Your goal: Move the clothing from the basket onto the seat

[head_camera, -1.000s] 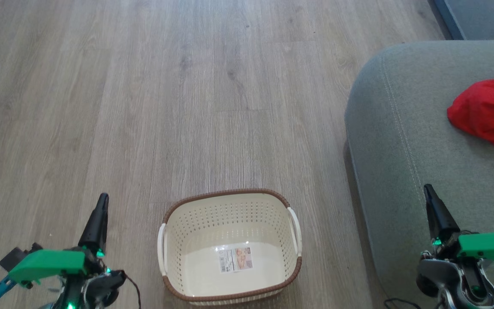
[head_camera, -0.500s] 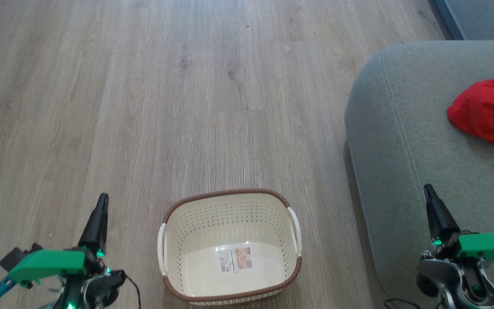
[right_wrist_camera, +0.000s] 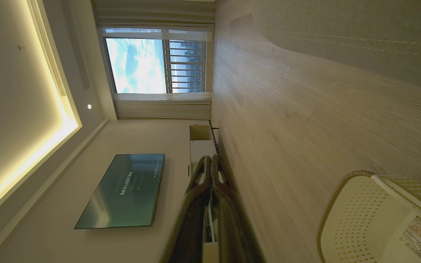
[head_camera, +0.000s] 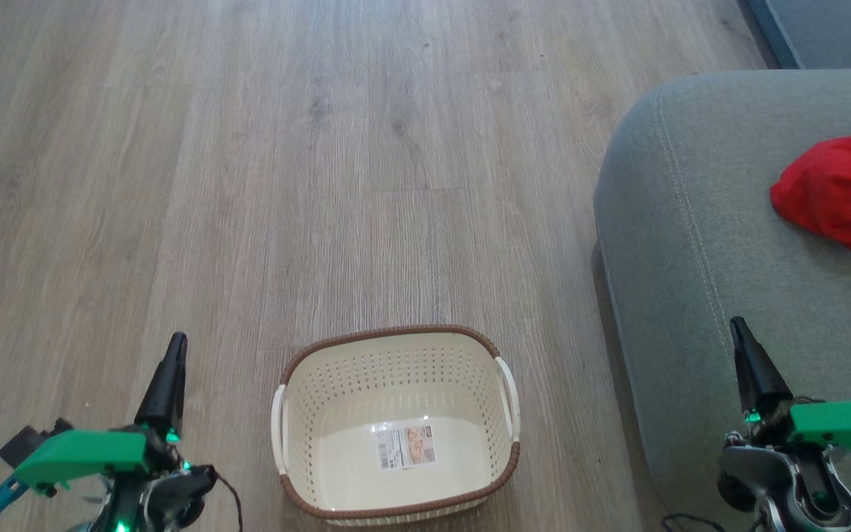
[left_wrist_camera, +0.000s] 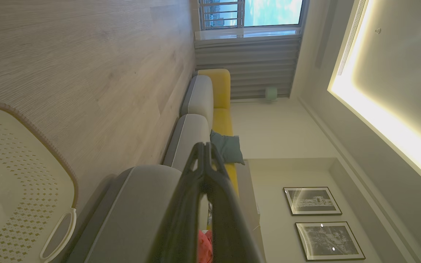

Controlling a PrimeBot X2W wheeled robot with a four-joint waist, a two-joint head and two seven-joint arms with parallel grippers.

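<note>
The cream basket [head_camera: 396, 347] stands on the wood floor at the bottom centre, holding nothing but its paper label [head_camera: 405, 446]. The red clothing [head_camera: 843, 191] lies bunched on the grey-green seat [head_camera: 691, 222] at the right edge. My left gripper [head_camera: 176, 341] is shut, left of the basket, fingers together and holding nothing. My right gripper [head_camera: 737, 325] is shut too, over the seat's near part, well short of the clothing. In the left wrist view, the basket [left_wrist_camera: 20, 175], the seat [left_wrist_camera: 137, 204] and a sliver of red clothing [left_wrist_camera: 204, 246] show behind the shut gripper [left_wrist_camera: 204, 146]. The right wrist view has the basket [right_wrist_camera: 371, 219] beside the gripper [right_wrist_camera: 210, 157].
Wood floor [head_camera: 322, 148] stretches ahead and to the left of the basket. A blue-grey cushion edge [head_camera: 824, 29] sits at the top right beyond the seat. A cable [head_camera: 230, 495] trails by my left wrist. A wall television [right_wrist_camera: 126, 190] shows in the right wrist view.
</note>
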